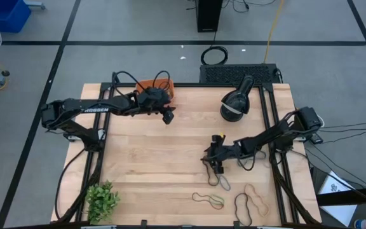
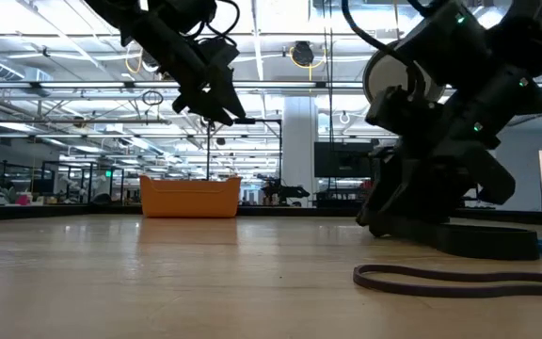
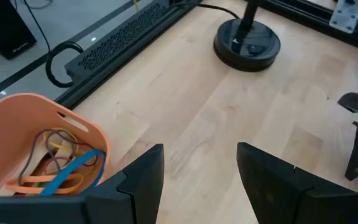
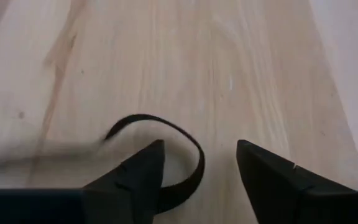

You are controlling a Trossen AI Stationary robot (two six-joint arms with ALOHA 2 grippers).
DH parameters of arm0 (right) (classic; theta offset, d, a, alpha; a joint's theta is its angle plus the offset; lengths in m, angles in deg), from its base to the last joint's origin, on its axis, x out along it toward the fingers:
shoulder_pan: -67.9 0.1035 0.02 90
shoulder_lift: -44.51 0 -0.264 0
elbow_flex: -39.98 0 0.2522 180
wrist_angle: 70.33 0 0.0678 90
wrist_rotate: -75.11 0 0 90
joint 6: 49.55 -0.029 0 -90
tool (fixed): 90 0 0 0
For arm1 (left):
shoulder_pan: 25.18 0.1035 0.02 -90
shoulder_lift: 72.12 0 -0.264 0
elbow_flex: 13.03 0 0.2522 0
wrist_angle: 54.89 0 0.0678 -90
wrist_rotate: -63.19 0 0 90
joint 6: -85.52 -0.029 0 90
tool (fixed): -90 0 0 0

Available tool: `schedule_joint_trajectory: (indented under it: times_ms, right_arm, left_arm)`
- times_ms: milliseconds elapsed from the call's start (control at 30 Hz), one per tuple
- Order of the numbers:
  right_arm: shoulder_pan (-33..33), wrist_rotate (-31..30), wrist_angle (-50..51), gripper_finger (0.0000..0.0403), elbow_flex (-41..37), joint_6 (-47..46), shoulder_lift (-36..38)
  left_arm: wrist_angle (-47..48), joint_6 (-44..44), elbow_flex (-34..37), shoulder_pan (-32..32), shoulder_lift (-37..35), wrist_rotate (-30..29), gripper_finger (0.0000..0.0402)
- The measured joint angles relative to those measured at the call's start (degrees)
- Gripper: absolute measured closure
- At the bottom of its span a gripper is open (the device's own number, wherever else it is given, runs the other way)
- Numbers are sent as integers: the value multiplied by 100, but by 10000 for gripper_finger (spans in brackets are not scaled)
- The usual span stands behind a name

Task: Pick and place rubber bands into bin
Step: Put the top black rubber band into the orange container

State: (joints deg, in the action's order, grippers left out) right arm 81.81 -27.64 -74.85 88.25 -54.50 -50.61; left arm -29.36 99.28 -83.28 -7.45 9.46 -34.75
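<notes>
The orange bin (image 1: 146,84) stands at the table's far edge and holds several rubber bands (image 3: 61,165), orange, blue and tan. My left gripper (image 1: 168,118) hangs open and empty just right of the bin (image 3: 17,124), raised above the table (image 2: 210,94). Near the table's middle right, my right gripper (image 1: 216,166) is open and low over a black band (image 4: 194,146), whose looped end lies on the wood between the fingers. More loose bands (image 1: 208,200) (image 1: 251,203) lie flat near the front edge; one shows in the low view (image 2: 459,278). My right gripper comes slanting down over the black band's looped end (image 4: 166,121). The loop runs under one finger (image 4: 145,171) and lies flat on the table. I cannot tell whether the finger touches it.
A black round-based stand (image 1: 236,102) sits at the far right of the table. A small green plant (image 1: 101,200) is at the near left corner. A black perforated box (image 1: 237,73) lies just beyond the far edge. Bare wood stretches between the two grippers.
</notes>
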Motion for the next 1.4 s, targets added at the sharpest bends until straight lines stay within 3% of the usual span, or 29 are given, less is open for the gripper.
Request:
schedule_joint_trajectory:
  times_ms: [167,433,700,1033,1400]
  right_arm:
    - [-35,103,-29,267,-2,4,22]
    - [-33,100,-53,392,-11,291,93]
    - [-20,94,-451,400,-13,489,265]
    - [-20,62,-507,402,-17,963,1500]
    - [-7,87,-1207,402,-14,1551,2730]
  left_arm:
    - [-14,6,0,-118,0,-3,192]
    - [1,395,0,-375,0,152,192]
    - [0,633,0,-631,0,857,192]
    - [-305,770,0,-1175,4,1409,192]
    - [-1842,-333,2,-2113,606,1005,192]
